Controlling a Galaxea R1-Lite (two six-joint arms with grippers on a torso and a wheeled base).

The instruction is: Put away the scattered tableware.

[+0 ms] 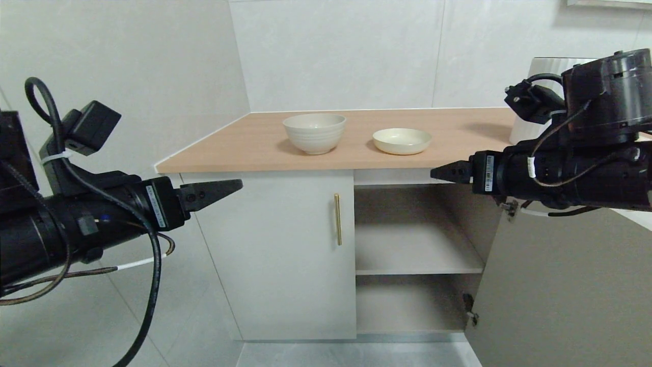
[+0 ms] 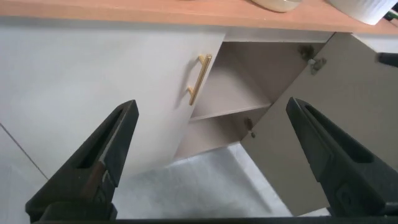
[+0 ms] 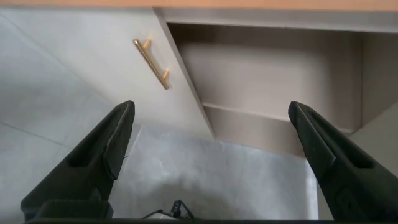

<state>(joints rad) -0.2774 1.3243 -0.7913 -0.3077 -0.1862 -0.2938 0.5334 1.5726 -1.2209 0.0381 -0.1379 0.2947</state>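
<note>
On the table [image 1: 458, 133], 1 bowl [image 1: 314, 132] and 1 shallow dish [image 1: 402, 141] are set near each other; the left claw [image 2: 211, 107] and right claw [image 3: 210, 107] are held spread, empty, before the cabinet [image 1: 285, 255].

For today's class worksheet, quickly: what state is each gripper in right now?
Left black two-finger gripper: open, holding nothing.
Right black two-finger gripper: open, holding nothing.
</note>
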